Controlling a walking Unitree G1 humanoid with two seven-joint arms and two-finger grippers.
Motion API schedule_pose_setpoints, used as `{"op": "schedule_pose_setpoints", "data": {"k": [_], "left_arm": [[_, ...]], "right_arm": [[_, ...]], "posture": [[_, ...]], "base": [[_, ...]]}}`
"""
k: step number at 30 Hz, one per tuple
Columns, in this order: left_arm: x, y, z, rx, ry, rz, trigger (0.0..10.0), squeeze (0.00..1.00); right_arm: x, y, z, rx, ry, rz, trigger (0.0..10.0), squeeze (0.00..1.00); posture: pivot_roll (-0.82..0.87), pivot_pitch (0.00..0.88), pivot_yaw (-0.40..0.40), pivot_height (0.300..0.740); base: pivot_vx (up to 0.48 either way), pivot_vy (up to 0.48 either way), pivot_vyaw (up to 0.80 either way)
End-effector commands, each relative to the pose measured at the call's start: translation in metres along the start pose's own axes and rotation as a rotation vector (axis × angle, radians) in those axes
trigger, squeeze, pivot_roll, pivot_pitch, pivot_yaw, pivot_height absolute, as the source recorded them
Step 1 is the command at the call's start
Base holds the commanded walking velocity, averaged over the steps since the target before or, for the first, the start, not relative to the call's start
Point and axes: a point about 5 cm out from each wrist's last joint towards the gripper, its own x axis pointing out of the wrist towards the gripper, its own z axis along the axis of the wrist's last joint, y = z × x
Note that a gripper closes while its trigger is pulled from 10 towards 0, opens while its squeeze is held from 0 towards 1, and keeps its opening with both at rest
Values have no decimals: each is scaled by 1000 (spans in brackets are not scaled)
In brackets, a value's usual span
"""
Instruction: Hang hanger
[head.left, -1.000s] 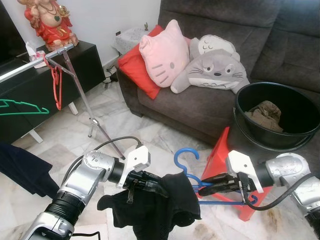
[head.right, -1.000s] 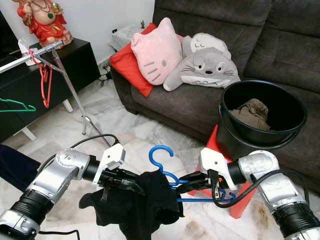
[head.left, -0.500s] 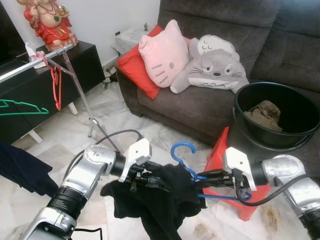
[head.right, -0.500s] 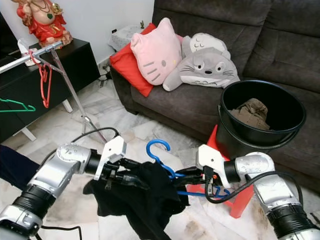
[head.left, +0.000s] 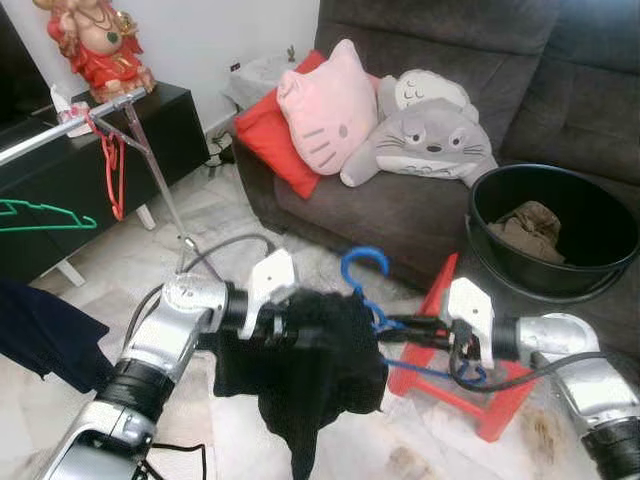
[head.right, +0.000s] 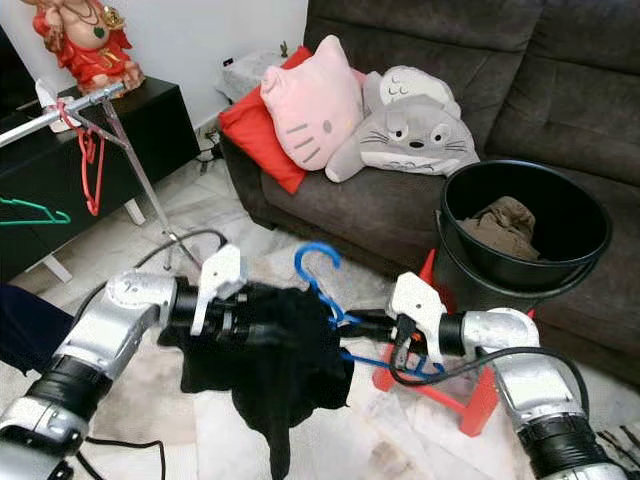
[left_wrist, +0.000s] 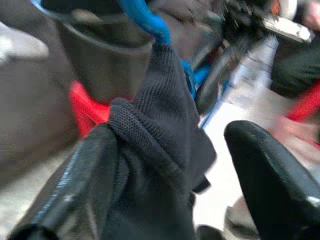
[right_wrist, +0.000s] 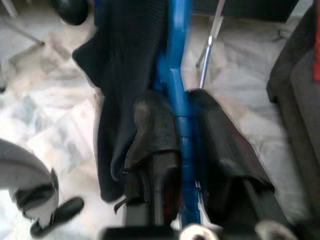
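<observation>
— What was seen from the head views?
— A blue hanger (head.left: 362, 277), thin and smooth with a curled hook standing upward, was held low over the marble floor (head.left: 150, 262) between the two arms. A black knit garment (head.left: 305, 365) was draped over it and hung down in soft folds. The left gripper (head.left: 300, 322) was buried in the cloth; the right gripper (head.left: 400, 328) was closed on the hanger's arm beside a red plastic stool (head.left: 470, 390). A metal clothes rail (head.left: 70, 122) carrying a red hanger (head.left: 113, 175) and a green hanger (head.left: 45, 215) was well apart.

— And from the left wrist?
— Ribbed black fabric was bunched against one glossy finger (left_wrist: 70, 185), the other finger standing apart from it.

— The right wrist?
— The blue bar (right_wrist: 179, 100) was clamped between both fingers (right_wrist: 150, 135).
</observation>
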Motion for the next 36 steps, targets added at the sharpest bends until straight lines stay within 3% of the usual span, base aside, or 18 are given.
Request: {"op": "schedule_pose_setpoints", "data": {"k": [1,4,7,8,9,14,15,20,25,32,36], "left_arm": [[0,-4,-5,-14,-2,-3,10000,1000],[0,-4,-3,-26,-52,36,10000,1000],[2,-1,-2,18,-69,103,10000,1000],[3,0,-1,22,-85,131,10000,667],[4,0,-1,23,-90,140,10000,0],[10,10,4,47,-149,352,10000,0],[10,10,4,47,-149,352,10000,0],[27,9,1,33,-144,565,10000,0],[42,3,-5,-19,-132,654,10000,0],[68,-20,-9,-4,-95,627,10000,0],[70,-13,-6,47,-59,681,10000,0]], "right_arm": [[-12,-19,15,-2,-80,-165,0,0],[-12,-21,15,17,-96,-232,0,0],[-10,-21,15,16,-106,-257,0,0],[-8,-22,16,29,-120,-284,0,0],[-8,-22,17,32,-124,-291,0,0],[-1,-28,25,56,-179,-390,0,0],[-1,-28,25,56,-179,-390,0,0],[13,-33,42,62,-239,-450,0,0],[18,-38,51,70,-274,-501,0,0],[25,-43,67,84,-330,-548,0,0],[26,-46,70,95,-341,-568,0,0]], "posture": [[-198,32,46,740],[-199,34,44,740],[-199,34,43,740],[-200,34,43,740],[-200,34,43,740],[-195,32,43,740],[-195,32,43,740],[-192,24,39,740],[-188,15,30,740],[-192,0,28,740],[-185,0,22,740]], "base": [[0,0,0],[0,0,0],[0,0,0],[0,0,0],[0,0,0],[0,0,0],[0,0,0],[0,0,0],[0,0,0],[0,0,0],[0,0,0]]}}
